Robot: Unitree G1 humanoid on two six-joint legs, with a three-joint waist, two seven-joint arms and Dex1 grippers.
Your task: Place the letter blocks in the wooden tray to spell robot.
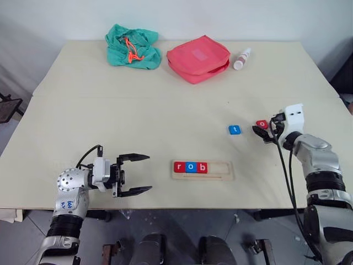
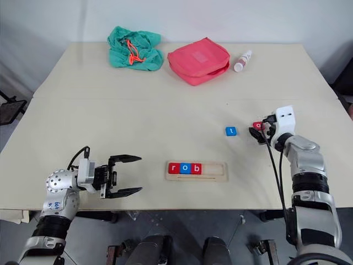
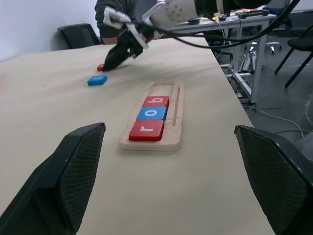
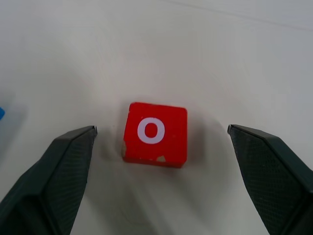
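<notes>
The right gripper (image 4: 161,134) hangs spread wide over the red "o" block (image 4: 154,133), which lies flat on the worktop (image 1: 138,110) between the two fingers, touching neither. The blue "t" block (image 1: 235,130) sits just to its left. The tray (image 1: 220,170) holds r, o, b at its left end. The left gripper (image 1: 137,174) gapes empty, left of the tray.

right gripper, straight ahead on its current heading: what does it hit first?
Most likely the red o block: it lies on the table centred between the open fingers of the right gripper, directly ahead. No contact yet; the blue t block sits off to the side.
</notes>
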